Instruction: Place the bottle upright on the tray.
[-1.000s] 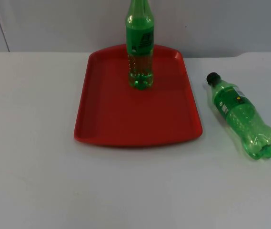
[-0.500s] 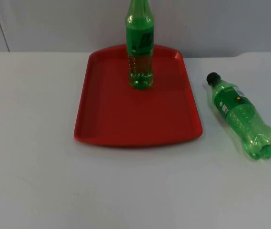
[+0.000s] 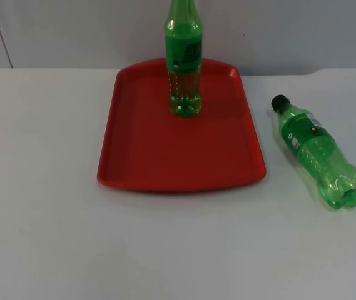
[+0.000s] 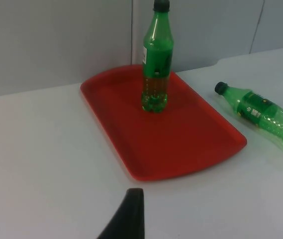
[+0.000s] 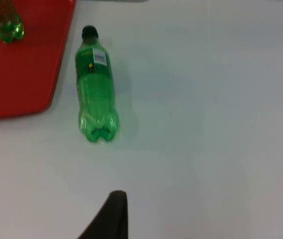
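Nothing has changed over the last second: the tray (image 3: 181, 134), both bottles and the table (image 3: 40, 237) look exactly as they did, so I judge the pick has not begun.

Going from left to right, my left gripper (image 4: 126, 219) waits back from the tray's near-left corner, and I cannot tell whether it is released or clenched. The red tray lies toward the table's far edge, close to the grey partition wall (image 3: 71, 31). One green bottle (image 3: 183, 62) already stands upright on the tray's far half. The lying bottle (image 3: 318, 153), the one I take to be left for me, rests on its side on the bare table just off the tray's right edge, black cap toward the far edge. My right gripper (image 5: 109, 216) hovers on the near side of its base (image 5: 98, 127), apart from it; its state I cannot tell either.

The left wrist view gives the standing bottle's black cap (image 4: 161, 5), cut off in the top view. The right wrist view gives the lying bottle's label (image 5: 98, 58) facing up.
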Available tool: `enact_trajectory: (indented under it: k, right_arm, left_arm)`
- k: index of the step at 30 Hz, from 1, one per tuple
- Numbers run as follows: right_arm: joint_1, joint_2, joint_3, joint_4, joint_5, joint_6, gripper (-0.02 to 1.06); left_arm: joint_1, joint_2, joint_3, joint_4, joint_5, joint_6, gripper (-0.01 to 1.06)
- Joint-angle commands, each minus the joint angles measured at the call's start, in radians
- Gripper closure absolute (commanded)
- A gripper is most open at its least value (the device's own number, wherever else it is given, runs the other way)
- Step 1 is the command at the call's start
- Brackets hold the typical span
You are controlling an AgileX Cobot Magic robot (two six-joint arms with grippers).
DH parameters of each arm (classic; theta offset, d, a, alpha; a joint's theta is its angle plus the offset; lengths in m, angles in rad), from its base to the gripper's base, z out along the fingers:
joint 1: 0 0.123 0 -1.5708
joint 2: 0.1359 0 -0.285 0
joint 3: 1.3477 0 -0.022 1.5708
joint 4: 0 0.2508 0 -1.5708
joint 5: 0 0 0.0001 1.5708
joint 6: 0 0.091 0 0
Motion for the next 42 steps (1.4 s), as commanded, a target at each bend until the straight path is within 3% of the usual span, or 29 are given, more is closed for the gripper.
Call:
enact_trajectory:
  k: [1, 11, 15, 21, 27, 35, 42]
  right_arm:
    - [-0.007, 0.073, -0.046, 0.002, -0.058, -0.016, 0.02]
    - [-0.007, 0.4, -0.235, 0.005, -0.175, -0.08, 0.02]
    - [-0.007, 0.577, -0.328, 0.046, -0.173, -0.107, 0.02]
    - [-0.005, 0.879, -0.507, 0.13, -0.121, -0.115, 0.02]
    - [-0.003, 1.175, -0.748, 0.21, 0.006, -0.128, 0.02]
    - [0.056, 1.522, -1.054, 0.187, 0.132, -0.104, 0.02]
    - [0.125, 1.703, -1.199, 0.119, 0.165, -0.038, 0.02]
  left_arm:
    - [0.002, -0.005, 0.004, 0.004, -0.002, -0.006, 0.14]
    - [0.002, -0.005, 0.004, 0.006, -0.002, -0.006, 0.14]
    - [0.002, -0.005, 0.004, 0.006, -0.002, -0.006, 0.14]
    - [0.002, -0.005, 0.004, 0.006, -0.002, -0.006, 0.14]
    - [0.002, -0.005, 0.004, 0.006, -0.002, -0.006, 0.14]
    - [0.002, -0.005, 0.004, 0.006, -0.002, -0.006, 0.14]
    - [0.002, -0.005, 0.004, 0.006, -0.002, -0.006, 0.14]
